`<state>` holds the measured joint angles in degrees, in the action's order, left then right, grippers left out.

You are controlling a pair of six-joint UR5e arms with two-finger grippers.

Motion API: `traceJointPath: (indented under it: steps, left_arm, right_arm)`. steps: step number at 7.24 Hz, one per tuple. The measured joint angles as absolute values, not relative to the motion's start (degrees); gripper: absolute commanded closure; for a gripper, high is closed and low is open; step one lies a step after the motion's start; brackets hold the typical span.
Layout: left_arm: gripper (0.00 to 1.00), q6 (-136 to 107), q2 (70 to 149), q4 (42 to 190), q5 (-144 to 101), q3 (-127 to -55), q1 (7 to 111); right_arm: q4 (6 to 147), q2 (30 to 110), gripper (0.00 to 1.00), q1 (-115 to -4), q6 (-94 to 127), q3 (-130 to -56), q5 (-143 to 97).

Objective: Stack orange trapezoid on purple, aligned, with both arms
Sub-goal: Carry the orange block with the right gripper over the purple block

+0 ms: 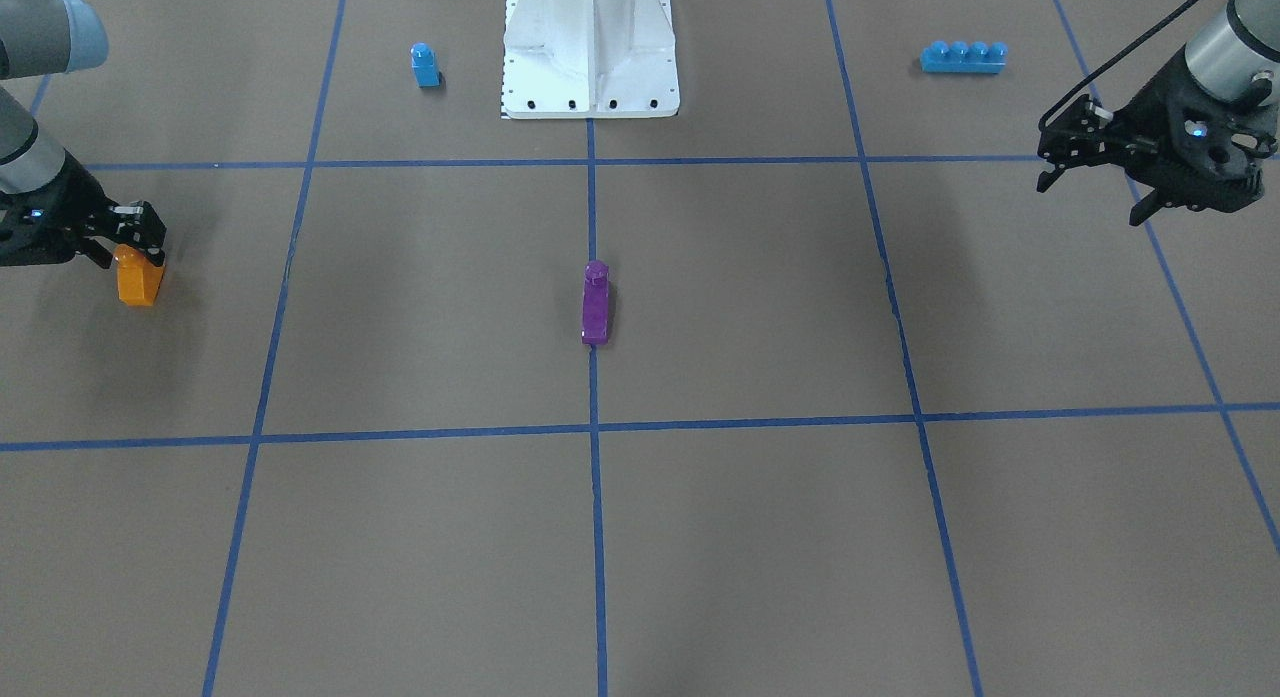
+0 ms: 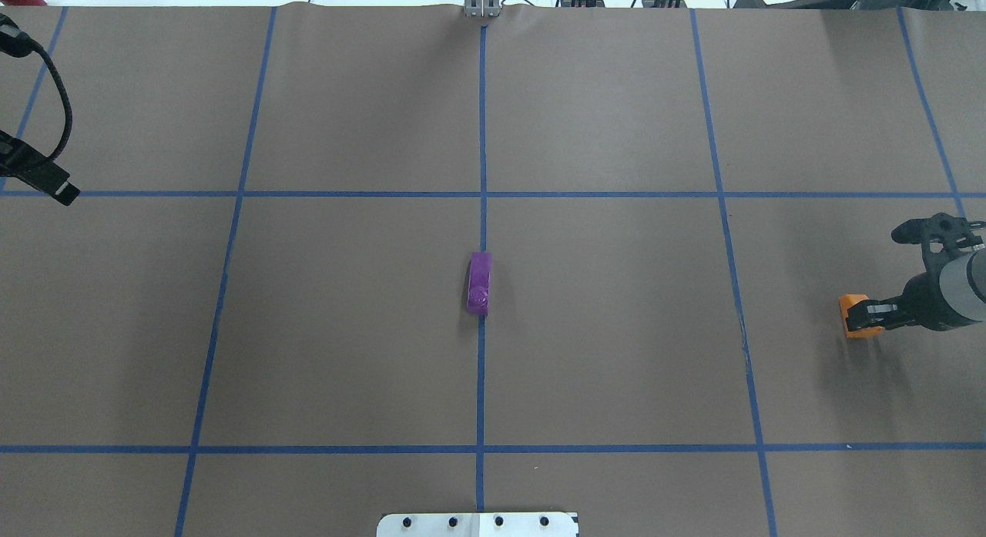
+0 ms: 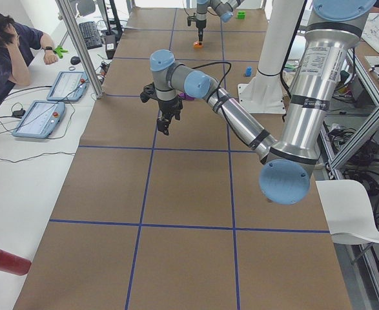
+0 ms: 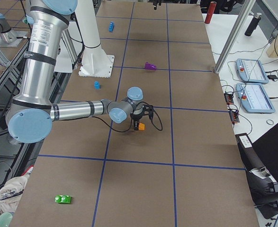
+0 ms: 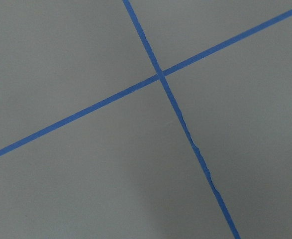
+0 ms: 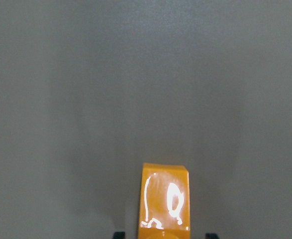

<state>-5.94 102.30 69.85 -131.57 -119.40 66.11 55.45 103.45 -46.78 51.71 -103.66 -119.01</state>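
Note:
The orange trapezoid [image 1: 138,279] is at the table's far right side, between the fingers of my right gripper [image 1: 135,245], which is still closing around it. It rests on the table. It also shows in the overhead view [image 2: 855,314], the exterior right view [image 4: 139,126] and the right wrist view [image 6: 164,199]. The purple brick [image 1: 595,303] lies alone at the table's centre on a blue line [image 2: 479,283]. My left gripper [image 1: 1092,199] hovers open and empty above the left side, far from both bricks.
A small blue one-stud brick [image 1: 425,65] and a long blue four-stud brick [image 1: 963,57] stand near the white robot base [image 1: 590,52]. A green brick [image 4: 63,199] lies at the near right end. Blue tape lines grid the brown table [image 2: 616,329].

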Motion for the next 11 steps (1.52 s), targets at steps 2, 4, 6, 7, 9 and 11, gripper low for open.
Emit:
traceJointPath:
  steps: [2,4,6,7,9,11]
  left_arm:
    - [0.0,-6.0,102.3,69.9,-131.6,-119.3,66.1]
    - [0.0,-6.0,102.3,69.9,-132.1,-119.3,66.1]
    - [0.0,-6.0,102.3,69.9,-132.3,-119.4,66.0]
    - [0.0,-6.0,102.3,69.9,-132.4,-119.5,66.0]
    - [0.0,-6.0,102.3,69.9,-132.4,-119.7,66.0]
    - [0.0,-9.0,102.5,70.0,-132.4,-120.2,66.0]
  right_arm:
    - [55.5,103.3,1.0,-46.7,51.3,-104.1,-119.0]
    - [55.8,101.8,1.0,-47.0,51.1,-105.9,-119.5]
    - [56.0,98.1,1.0,-46.8,51.0,-107.7,-119.7]
    - [56.1,95.7,1.0,-45.6,50.9,-108.1,-119.5]
    - [57.3,90.9,1.0,-43.8,51.2,-108.3,-119.0]
    - [64.9,84.0,1.0,-43.0,51.6,-108.5,-118.5]
